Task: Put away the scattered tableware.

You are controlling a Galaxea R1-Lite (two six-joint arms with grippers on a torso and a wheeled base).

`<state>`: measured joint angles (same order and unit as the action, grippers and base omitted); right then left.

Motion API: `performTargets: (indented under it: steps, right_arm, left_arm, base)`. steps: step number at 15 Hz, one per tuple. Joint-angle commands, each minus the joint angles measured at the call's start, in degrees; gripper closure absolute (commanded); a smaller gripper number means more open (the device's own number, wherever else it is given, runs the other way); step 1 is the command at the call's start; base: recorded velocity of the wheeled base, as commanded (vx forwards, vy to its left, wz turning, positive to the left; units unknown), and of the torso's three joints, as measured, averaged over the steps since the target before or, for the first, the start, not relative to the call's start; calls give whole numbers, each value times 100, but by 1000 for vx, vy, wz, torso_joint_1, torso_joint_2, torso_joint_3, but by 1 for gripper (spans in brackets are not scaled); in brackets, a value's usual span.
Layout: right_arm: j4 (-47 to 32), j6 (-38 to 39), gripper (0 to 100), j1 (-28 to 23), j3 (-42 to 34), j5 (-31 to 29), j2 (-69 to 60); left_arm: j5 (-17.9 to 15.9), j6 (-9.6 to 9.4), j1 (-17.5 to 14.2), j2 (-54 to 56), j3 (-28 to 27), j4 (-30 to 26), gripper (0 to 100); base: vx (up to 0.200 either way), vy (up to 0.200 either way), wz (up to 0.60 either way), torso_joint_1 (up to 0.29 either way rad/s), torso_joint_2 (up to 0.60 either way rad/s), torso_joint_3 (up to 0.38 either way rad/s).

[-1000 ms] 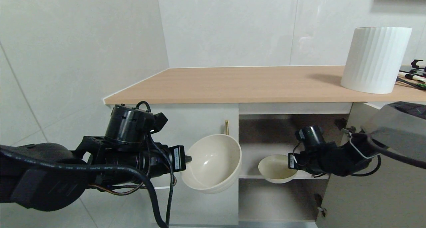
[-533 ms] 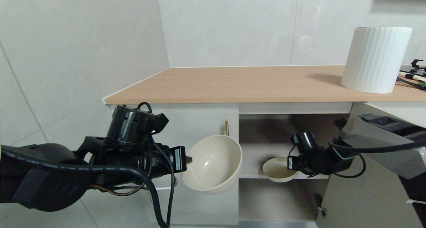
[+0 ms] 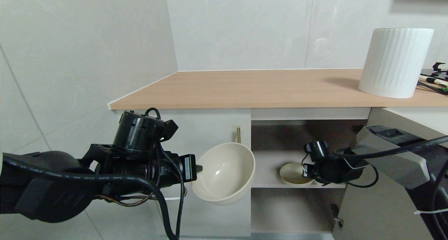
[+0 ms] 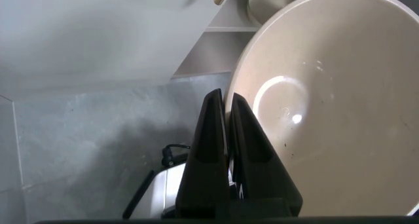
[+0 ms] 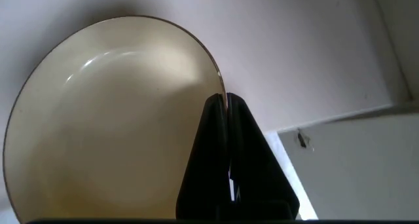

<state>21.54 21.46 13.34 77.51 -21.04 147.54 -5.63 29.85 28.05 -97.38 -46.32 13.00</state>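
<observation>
A large cream bowl (image 3: 224, 173) hangs tilted in front of the closed left cabinet door, and my left gripper (image 3: 198, 168) is shut on its rim. The left wrist view shows the same bowl (image 4: 334, 106) pinched between the fingers of the left gripper (image 4: 226, 103). Inside the open cabinet, a small cream bowl (image 3: 293, 173) sits at the shelf (image 3: 269, 178) level, and my right gripper (image 3: 306, 170) is shut on its rim. Up close, the small bowl has its edge clamped by the right gripper (image 5: 224, 103).
The wooden countertop (image 3: 252, 87) carries a tall white ribbed container (image 3: 395, 63) and some utensils (image 3: 434, 80) at the far right. The open cabinet door (image 3: 385, 194) stands at the right. A brass handle (image 3: 238, 134) marks the closed left door. A lower cabinet space lies under the shelf.
My right arm has pushed deeper into the cabinet with the small bowl, carrying it over the shelf and levelling it. The left arm and large bowl have stayed almost still.
</observation>
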Motion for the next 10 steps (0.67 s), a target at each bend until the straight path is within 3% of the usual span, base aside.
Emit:
performTargets:
  steps: [1, 10]
  right_arm:
    - [8, 43, 100, 2, 230, -137, 134]
    - [-27, 96, 100, -86, 906, -533, 442]
  left_arm:
    - [1, 3, -1, -9, 1, 1, 100]
    - [9, 3, 7, -36, 1, 1, 100]
  base:
    - [0, 0, 0, 0, 0, 0]
    - [0, 0, 0, 0, 0, 0]
